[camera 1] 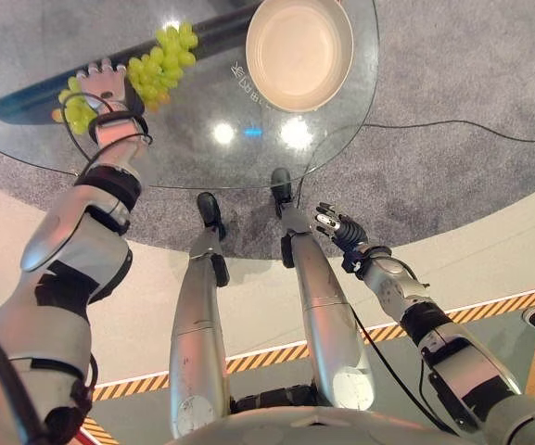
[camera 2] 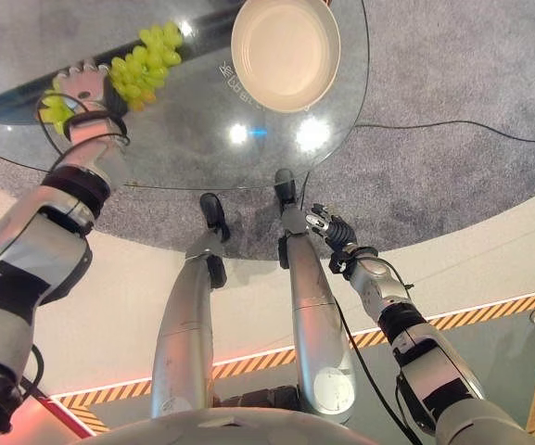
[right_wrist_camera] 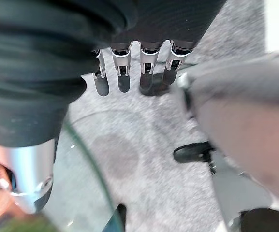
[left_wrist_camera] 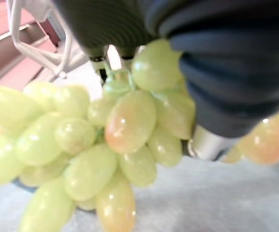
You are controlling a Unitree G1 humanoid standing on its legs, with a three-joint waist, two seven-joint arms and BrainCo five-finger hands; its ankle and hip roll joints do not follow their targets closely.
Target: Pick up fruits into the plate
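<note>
Left hand hovers over the round glass tabletop, palm down in the middle of a cluster of pale green grapes; from the head cameras the fingers look extended over the fruit. In the left wrist view the green grapes, some blushed orange, crowd right up against the dark ribbed cover, with a thumb or fingertip pressed among them, but I cannot tell whether the fingers are curled around the bunch or only resting on it. Grapes sit on both sides of the hand: a bigger clump toward the plate side and a smaller clump on the outer side. Shallow round cream plate stands near the table's right edge, well apart from the fruit, and holds nothing. Right hand is held beside the robot, a little above the table's height, with its fingers straight and relaxed, carrying nothing. Judgement: the task is at its first step, reaching or grasping. No fruit is yet in the plate; the lift, the carry across and the release all remain.
</note>
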